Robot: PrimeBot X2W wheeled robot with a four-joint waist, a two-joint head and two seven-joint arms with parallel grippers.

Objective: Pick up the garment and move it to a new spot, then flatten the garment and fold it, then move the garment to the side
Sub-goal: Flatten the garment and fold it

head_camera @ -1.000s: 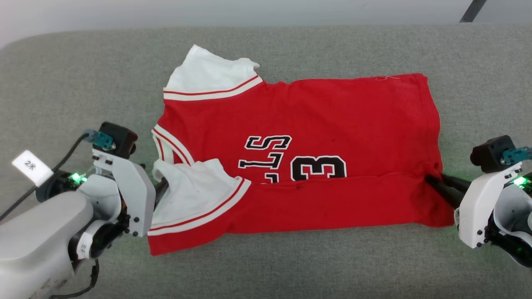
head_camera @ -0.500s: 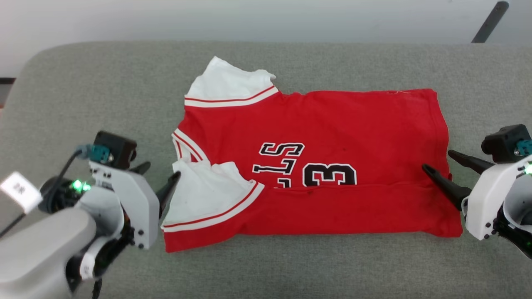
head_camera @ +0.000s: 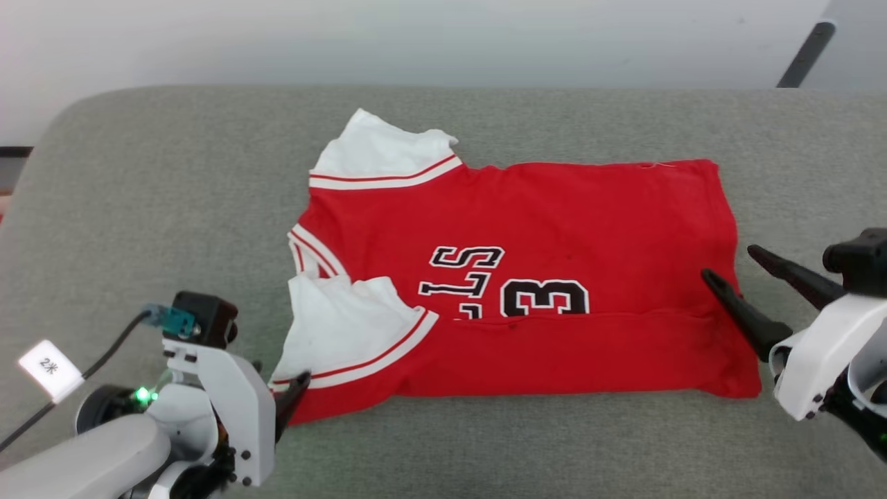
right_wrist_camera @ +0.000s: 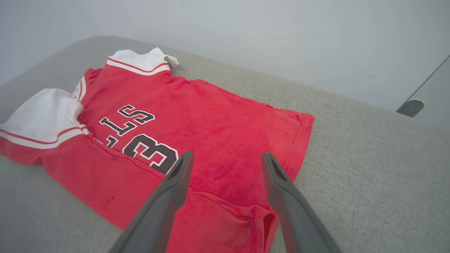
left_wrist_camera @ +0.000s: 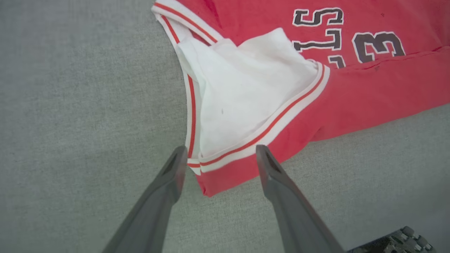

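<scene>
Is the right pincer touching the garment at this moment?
No. The right pincer stands open over the hem end of the garment in the head and right wrist views, well clear of the cloth.

The garment (head_camera: 554, 229) lies on the cushion (head_camera: 173, 208), left claw (left_wrist_camera: 221, 150) at its near-left corner, right claw (head_camera: 729, 262) at its right edge

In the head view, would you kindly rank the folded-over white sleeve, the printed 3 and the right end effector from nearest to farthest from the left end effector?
1. folded-over white sleeve: lower left, right beside the left end effector.
2. printed 3: centre, on the red chest.
3. right end effector: far right, by the hem.
</scene>
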